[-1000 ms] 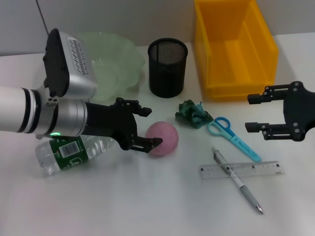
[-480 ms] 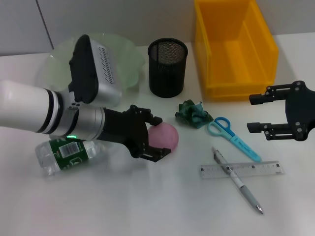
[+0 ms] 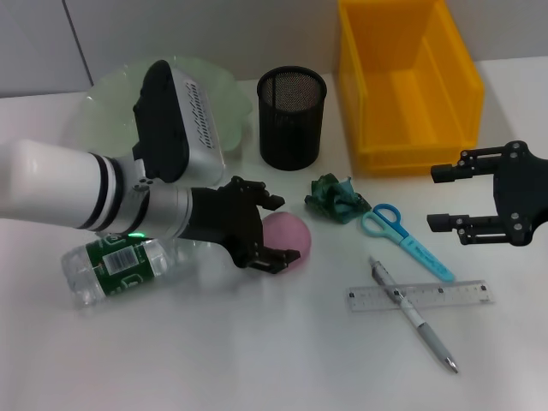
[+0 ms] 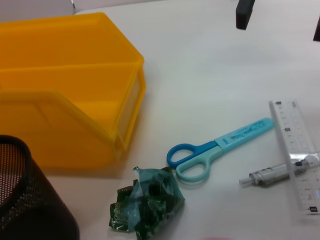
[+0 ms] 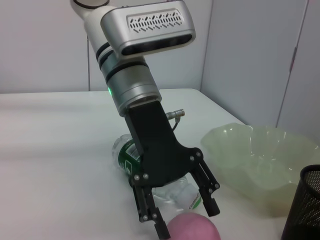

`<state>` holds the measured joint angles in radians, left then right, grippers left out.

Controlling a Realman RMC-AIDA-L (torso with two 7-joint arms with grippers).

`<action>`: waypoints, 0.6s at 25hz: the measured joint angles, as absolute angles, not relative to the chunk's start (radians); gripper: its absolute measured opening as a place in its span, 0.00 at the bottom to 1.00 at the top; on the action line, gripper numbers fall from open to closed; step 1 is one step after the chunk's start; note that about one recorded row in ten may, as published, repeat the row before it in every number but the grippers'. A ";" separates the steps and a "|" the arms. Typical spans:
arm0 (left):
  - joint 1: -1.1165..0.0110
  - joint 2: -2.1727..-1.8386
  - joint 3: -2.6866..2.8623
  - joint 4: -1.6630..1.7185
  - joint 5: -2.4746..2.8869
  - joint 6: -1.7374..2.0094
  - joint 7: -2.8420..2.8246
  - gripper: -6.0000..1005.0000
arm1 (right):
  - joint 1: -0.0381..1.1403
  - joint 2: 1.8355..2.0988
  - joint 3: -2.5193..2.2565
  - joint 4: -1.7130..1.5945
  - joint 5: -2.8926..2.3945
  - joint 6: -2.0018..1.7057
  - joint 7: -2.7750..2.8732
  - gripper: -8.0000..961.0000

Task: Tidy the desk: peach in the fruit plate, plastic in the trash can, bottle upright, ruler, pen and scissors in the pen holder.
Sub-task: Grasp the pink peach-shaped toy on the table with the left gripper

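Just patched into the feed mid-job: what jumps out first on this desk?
The left pincer, open, straddles the pink peach at mid-desk, with the water bottle lying on its side under that arm. Behind stands the big yellow bin, beside the black mesh pen holder. The right pincer hangs open at the right edge, above the scissors, pen and ruler.

**Little legible print on the desk**

The bottle [image 3: 120, 270] lying on its side carries a green label with a white barcode panel [image 3: 122, 256]; its bars show but no digits can be read. The clear ruler [image 4: 297, 150] bears graduation marks and tiny numerals too small to make out. The scissors [image 4: 220, 148] have dark lettering along the blade cover, illegible.
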<state>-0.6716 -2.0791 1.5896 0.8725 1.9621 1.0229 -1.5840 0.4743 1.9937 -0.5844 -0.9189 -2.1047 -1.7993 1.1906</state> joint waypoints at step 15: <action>-0.686 -2.080 1.658 0.865 1.973 0.974 -1.631 0.78 | 0.474 1.999 -0.584 -0.940 -2.105 -1.806 1.190 0.66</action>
